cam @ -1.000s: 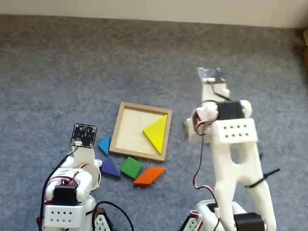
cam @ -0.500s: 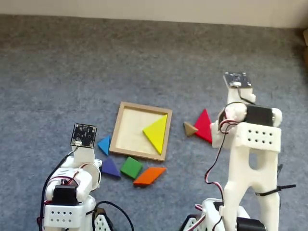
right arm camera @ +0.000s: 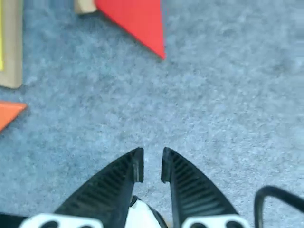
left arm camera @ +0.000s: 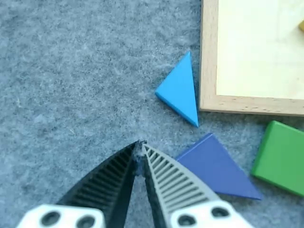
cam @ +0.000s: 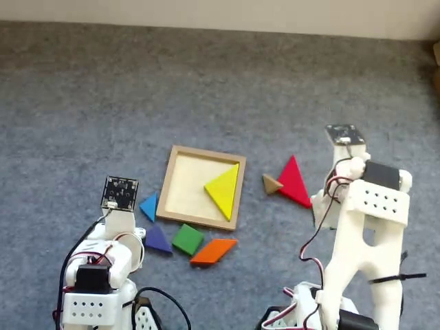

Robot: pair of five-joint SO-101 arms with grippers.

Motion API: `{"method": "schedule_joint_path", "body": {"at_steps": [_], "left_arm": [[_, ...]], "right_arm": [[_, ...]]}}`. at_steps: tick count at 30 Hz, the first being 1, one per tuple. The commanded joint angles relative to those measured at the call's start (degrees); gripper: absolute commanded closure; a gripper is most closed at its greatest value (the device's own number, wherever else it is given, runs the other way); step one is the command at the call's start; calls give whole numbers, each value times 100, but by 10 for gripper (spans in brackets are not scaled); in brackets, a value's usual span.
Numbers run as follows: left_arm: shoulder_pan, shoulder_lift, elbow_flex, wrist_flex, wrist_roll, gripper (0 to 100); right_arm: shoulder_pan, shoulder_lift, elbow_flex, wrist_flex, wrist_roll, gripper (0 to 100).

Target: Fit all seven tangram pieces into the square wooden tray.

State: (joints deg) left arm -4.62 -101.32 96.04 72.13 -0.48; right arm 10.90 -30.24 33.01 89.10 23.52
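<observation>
Tray (cam: 167,180): yellow tri (cam: 224,190) in | orange pc (right arm camera: 7,114) cut off | L hand (left arm camera: 141,145) clenched | R hand (right arm camera: 151,164) ajar, empty

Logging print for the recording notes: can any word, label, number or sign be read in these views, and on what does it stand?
None can be read.
The wooden tray, the yellow triangle, the red triangle and the other pieces are plain, with no print.
The circuit boards on the arms' wrists: any marks there are too small to read.
</observation>
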Motion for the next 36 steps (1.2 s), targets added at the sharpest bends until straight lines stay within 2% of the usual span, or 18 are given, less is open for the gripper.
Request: {"method": "schedule_joint_path", "body": {"at_steps": [1,9,13,16,18,30,36], "left_arm": [[-57,-303,110,26,26,993],[-57,-303,110,26,26,993],[-57,-303,110,26,26,993],[-57,-303,110,26,26,993],[-57,-303,110,26,26,993],[-57,-303,110,26,26,993],[-57,-303,110,26,26,993]], "right_arm": [[259,-637,145,-251,79,925],[259,-2141,1552,-1138,79,925],[268,-2132,1877,-1393,79,925],[286,-1956,1851,-1525,554,925],[277,-1771,1675,-1508,844,925],[259,848,-936,-734,721,918],[84,1895,-1719,-734,721,780]]}}
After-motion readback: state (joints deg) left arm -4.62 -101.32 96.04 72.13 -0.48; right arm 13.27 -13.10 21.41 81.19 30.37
